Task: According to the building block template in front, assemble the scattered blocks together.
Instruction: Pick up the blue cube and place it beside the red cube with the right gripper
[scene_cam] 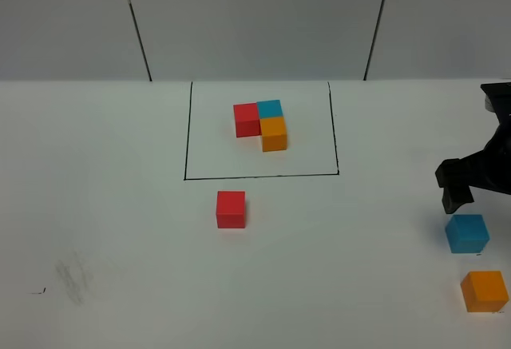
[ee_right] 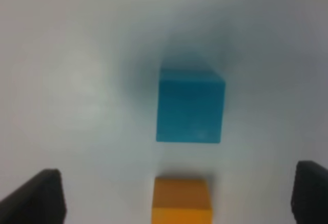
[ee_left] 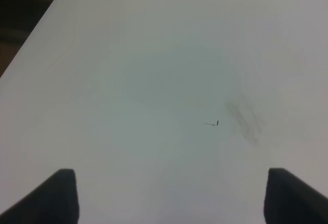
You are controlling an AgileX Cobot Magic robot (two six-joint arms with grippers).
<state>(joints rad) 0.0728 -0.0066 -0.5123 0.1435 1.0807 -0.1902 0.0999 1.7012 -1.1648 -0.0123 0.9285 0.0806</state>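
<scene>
Bench: The bench (scene_cam: 120, 229) was white, flat and smooth, and it did not shine.
Black frame: A thin black line (scene_cam: 186, 141) was drawn on the far middle of the bench. It made a box shape with straight sides.
Block pattern: The block pattern (scene_cam: 274, 134) sat inside the black frame. It was three small cubes pushed together in an L shape. The red one and the blue one sat side by side, and the orange one sat in front of the blue one.
Loose red block: The loose red block (scene_cam: 231, 209) sat alone just outside the front line of the frame, toward its left end. It was a plain cube with flat square faces, sharp edges and a dull skin.
Loose blue block: The loose blue block (scene_cam: 467, 233) sat far out on the right side of the bench. It was the same cube shape and just as dull.
Loose orange block: The loose orange block (scene_cam: 484, 291) sat near the blue one, closer to the front edge. A small gap kept them apart.
Right jaws: The right jaws were black and spread wide, with nothing in them. They hung on the black right arm (scene_cam: 479, 165) just behind the loose blue block and did not touch it.
Left jaws: The left jaws were dark and spread wide over bare bench, holding nothing.
Smudge: A grey smeary smudge (ee_left: 245, 119) marked the front left of the bench, with a tiny black mark (ee_left: 212, 124) beside it.
</scene>
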